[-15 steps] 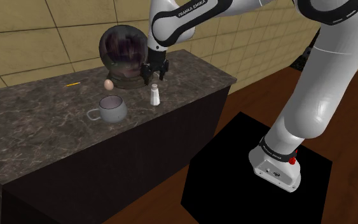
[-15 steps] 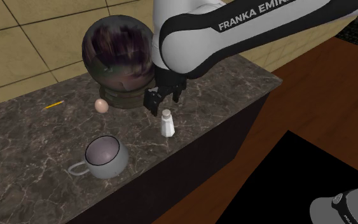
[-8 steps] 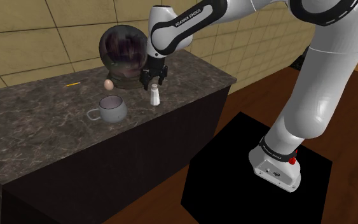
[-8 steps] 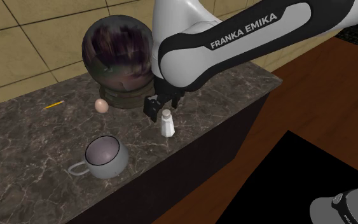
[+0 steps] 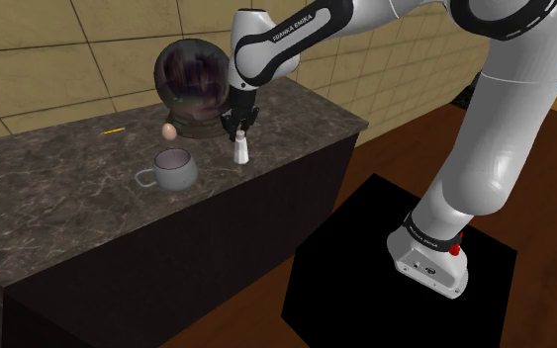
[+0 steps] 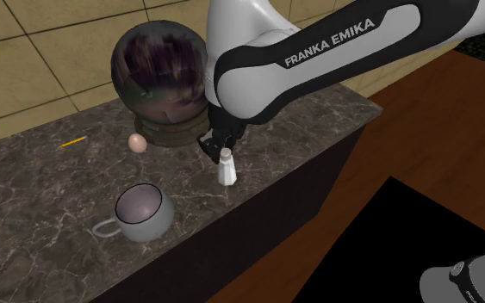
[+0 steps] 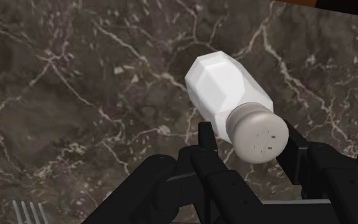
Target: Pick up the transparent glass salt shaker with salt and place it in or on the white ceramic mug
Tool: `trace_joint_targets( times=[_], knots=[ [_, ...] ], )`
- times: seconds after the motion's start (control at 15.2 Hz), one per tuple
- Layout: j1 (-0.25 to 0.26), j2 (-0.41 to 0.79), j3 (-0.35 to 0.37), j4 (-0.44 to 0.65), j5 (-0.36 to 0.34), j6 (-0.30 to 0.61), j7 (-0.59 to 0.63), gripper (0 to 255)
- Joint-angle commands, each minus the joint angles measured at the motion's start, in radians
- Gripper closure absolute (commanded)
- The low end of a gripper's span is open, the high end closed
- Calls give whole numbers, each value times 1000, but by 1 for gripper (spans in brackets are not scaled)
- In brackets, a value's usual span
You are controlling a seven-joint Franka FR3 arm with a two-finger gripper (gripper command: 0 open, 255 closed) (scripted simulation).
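The salt shaker (image 5: 240,150) (image 6: 227,170) is white-bodied with a grey perforated cap and stands upright on the dark marble counter (image 5: 58,173). My gripper (image 5: 238,129) (image 6: 220,153) (image 7: 250,143) comes down on it from above and is shut on its cap. In the wrist view the black fingers (image 7: 204,137) press both sides of the cap, with the shaker's body (image 7: 225,89) beyond them. The light grey mug (image 5: 175,170) (image 6: 141,215) stands open side up, a short way off toward the shoulder view's left, its handle pointing away from the shaker.
A dark glossy globe on a stand (image 5: 192,79) (image 6: 161,73) rises just behind the gripper. A brown egg (image 5: 169,130) (image 6: 137,142) and a thin yellow stick (image 5: 114,130) lie farther back. The counter's front edge (image 6: 258,194) runs close to the shaker. Fork tines (image 7: 28,213) show near the fingers.
The gripper came down over the shaker, then its fingers went from wide apart to shut on the cap. The shaker and mug have not moved.
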Motion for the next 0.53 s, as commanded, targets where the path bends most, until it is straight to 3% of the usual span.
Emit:
trace_joint_targets(
  times=[0.0, 0.46],
  knots=[
    [0, 0, 0, 0, 0, 0, 0, 255],
    [-1, -7, 0, 5, 0, -12, 1, 255]
  ],
)
